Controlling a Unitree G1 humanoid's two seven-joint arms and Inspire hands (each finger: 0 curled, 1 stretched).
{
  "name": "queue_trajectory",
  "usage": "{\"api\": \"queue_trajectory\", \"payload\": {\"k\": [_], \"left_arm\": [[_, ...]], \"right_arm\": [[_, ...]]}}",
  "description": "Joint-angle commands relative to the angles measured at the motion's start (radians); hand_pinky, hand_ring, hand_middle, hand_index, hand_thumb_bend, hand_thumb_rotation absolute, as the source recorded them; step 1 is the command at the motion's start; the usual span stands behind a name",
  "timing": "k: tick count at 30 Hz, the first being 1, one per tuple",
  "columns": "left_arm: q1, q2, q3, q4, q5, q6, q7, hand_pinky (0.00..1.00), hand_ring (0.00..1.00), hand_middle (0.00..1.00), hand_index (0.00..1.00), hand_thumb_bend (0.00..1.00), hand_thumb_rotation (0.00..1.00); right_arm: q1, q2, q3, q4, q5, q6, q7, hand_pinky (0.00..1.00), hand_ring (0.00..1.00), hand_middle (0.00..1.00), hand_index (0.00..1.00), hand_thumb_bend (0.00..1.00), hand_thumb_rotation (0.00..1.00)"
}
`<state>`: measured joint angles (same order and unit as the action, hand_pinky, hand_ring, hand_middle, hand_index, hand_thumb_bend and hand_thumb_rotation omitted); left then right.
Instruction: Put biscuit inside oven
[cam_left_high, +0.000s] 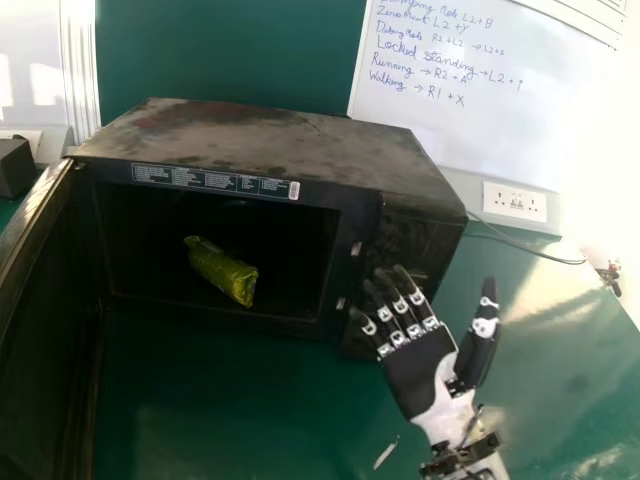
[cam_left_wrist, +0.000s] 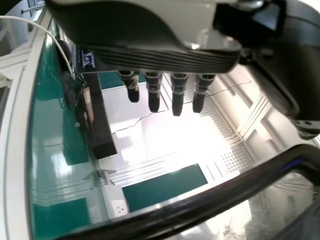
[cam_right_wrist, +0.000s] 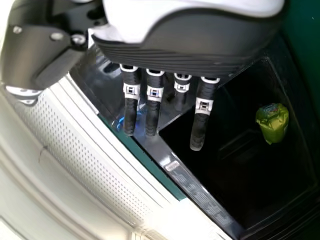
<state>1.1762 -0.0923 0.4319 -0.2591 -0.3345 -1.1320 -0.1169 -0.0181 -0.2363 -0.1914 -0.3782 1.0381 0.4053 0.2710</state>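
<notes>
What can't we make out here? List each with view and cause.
- Contents of the green biscuit packet: head view, hidden by its wrapper.
- Back wall of the oven: head view, lost in shadow.
- Near part of the oven door: head view, cut off by the left and bottom edges.
- Part of the front panel: head view, behind fingers of the right hand.
- Label fine print: head view, too small.

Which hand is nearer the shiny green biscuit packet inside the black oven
Right. The right hand is just outside the black oven's opening, to the green packet's right; the left hand is farther off, near a curved black bar.
</notes>
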Motion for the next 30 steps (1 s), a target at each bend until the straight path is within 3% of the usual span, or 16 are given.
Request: {"api": "queue_trajectory", "payload": {"k": [1,12,25,30], "left_arm": [[-0.021,-0.022,0.012,0.019,-0.012,-0.032,-0.002,1.0,1.0,1.0,1.0,0.79,1.0],[-0.087,0.01,0.056,0.129,0.004,-0.144,-0.013,1.0,1.0,1.0,1.0,0.8,1.0],[-0.122,0.007,0.098,0.155,0.027,-0.174,-0.002,1.0,1.0,1.0,1.0,0.83,1.0],[-0.135,0.034,0.083,0.18,0.011,-0.203,-0.014,1.0,1.0,1.0,0.99,0.83,1.0]], "right_arm": [[-0.006,-0.016,-0.033,0.001,0.032,0.035,-0.016,0.58,0.76,0.77,0.72,0.97,0.43],[-0.036,-0.06,-0.14,0.074,0.119,0.15,-0.003,0.57,0.76,0.77,0.73,0.98,0.45],[0.009,-0.159,-0.237,0.108,0.119,0.22,0.09,0.55,0.75,0.77,0.73,0.98,0.51],[0.028,-0.204,-0.276,0.113,0.097,0.246,0.082,0.55,0.76,0.78,0.73,0.97,0.48]]}}
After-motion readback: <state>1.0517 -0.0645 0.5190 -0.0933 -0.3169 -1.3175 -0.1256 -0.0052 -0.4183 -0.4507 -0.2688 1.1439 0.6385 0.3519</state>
